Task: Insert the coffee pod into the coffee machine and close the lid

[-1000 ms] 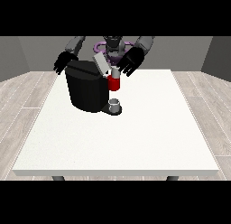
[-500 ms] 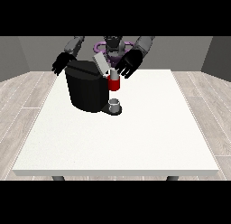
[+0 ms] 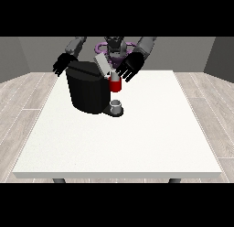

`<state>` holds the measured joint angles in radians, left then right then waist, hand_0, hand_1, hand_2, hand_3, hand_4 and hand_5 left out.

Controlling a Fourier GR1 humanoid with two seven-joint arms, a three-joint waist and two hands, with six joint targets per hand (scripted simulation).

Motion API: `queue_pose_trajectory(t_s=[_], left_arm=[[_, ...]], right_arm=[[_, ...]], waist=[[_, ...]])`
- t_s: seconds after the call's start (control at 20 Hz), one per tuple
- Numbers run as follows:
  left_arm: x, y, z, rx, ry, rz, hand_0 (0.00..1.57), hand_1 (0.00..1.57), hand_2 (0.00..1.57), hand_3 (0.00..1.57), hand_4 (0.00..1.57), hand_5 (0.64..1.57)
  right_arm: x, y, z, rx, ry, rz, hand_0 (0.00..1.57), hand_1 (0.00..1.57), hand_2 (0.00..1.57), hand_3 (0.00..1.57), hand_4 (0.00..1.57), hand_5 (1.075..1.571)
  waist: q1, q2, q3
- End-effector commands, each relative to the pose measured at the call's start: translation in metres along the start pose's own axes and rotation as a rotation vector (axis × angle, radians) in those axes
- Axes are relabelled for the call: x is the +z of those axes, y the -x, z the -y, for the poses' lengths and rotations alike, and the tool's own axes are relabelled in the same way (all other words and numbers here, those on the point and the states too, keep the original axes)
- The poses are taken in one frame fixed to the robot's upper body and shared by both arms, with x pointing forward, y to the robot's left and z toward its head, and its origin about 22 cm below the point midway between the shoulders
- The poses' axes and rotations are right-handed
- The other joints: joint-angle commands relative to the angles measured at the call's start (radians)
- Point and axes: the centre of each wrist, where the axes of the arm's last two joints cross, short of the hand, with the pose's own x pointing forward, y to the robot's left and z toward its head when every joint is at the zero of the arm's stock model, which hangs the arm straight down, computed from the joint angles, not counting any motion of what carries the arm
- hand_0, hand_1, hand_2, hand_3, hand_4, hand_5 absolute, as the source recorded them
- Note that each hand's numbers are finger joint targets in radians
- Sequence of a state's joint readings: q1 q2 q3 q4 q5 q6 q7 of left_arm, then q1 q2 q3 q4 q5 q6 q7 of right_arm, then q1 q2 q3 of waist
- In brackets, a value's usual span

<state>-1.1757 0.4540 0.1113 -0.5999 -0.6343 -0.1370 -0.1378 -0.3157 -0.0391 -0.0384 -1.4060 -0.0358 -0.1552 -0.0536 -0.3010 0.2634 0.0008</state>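
From my front view: big black rounded coffee machine [image 3: 87, 91] sits on the large white table [image 3: 137, 139], toward the far side at the view's left. Its grey flat lid [image 3: 102, 64] is tilted up, open. A red thing at the machine [image 3: 115, 85] shows at the front of the brew head; a small grey cup-shaped thing [image 3: 116, 105] stands below it on the machine's base. I can't tell whether that grey thing is the pod, so I'm not calling it.

Hand at the view's right [image 3: 128, 67] hovers just beside the lid and above the red thing, fingers spread and fairly straight, nothing in it. Hand at the view's left [image 3: 62, 64] is behind the machine's far top corner, fingers splayed, holding nothing. Can't tell if either touches the machine.
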Motion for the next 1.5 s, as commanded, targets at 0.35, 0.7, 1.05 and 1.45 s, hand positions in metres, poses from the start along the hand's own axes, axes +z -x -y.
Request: queue_pose_trajectory(t_s=[0.35, 0.7, 1.05, 1.45], left_arm=[[0.002, 0.009, 0.005, 0.001, 0.023, -0.009, 1.21, 1.21, 1.24, 1.12, 0.46, 1.571], [-0.007, -0.021, 0.023, -0.052, 0.036, 0.023, 1.11, 1.11, 1.15, 0.98, 0.41, 1.571], [-0.003, -0.006, 0.017, -0.034, 0.023, 0.006, 1.07, 1.07, 1.12, 0.97, 0.36, 1.571], [0.007, 0.019, 0.015, -0.152, 0.110, -0.026, 0.00, 0.00, 0.00, 0.00, 0.00, 1.571]], right_arm=[[-0.002, -0.009, 0.001, -0.008, -0.019, 0.003, 0.00, 0.00, 0.00, 0.00, 0.45, 1.571], [-0.007, 0.010, 0.003, 0.000, 0.059, -0.001, 0.00, 0.00, 0.00, 0.00, 0.40, 1.571], [-0.007, -0.001, 0.013, -0.002, 0.026, -0.017, 0.00, 0.00, 0.00, 0.00, 0.43, 1.571], [0.017, 0.013, 0.000, 0.020, -0.004, -0.012, 0.00, 0.00, 0.00, 0.00, 0.46, 1.571]], waist=[[-0.012, 0.014, -0.0009], [0.050, 0.017, -0.0002], [0.018, 0.003, -0.0006], [-0.022, 0.005, -0.0006]])
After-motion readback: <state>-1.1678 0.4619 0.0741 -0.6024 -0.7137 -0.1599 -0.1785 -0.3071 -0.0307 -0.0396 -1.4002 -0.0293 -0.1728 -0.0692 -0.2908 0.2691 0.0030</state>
